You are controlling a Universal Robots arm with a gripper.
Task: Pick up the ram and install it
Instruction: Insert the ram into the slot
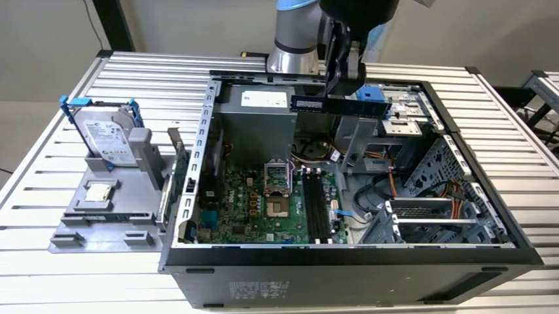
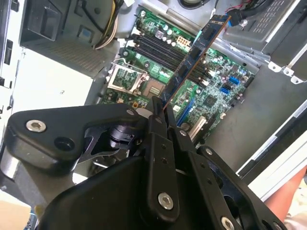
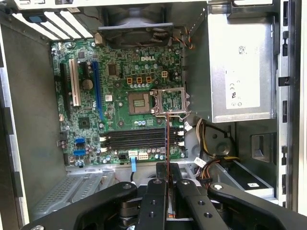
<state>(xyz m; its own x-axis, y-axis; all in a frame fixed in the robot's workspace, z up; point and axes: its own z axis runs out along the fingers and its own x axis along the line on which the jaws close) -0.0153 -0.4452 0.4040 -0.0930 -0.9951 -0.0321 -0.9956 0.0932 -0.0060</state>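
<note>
Dark-blue ram point(image 1: 360, 106) | long, flat, seemingly chip-studded | gripper point(image 1: 339, 93) clamps it above motherboard point(image 1: 253, 219)

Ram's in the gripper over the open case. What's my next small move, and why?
Probably turn the wrist before lowering. The gripper holds the ram above the case, and in the first wrist view the ram's edge runs across the memory slots rather than along them, so it likely would not seat as it stands.
</note>
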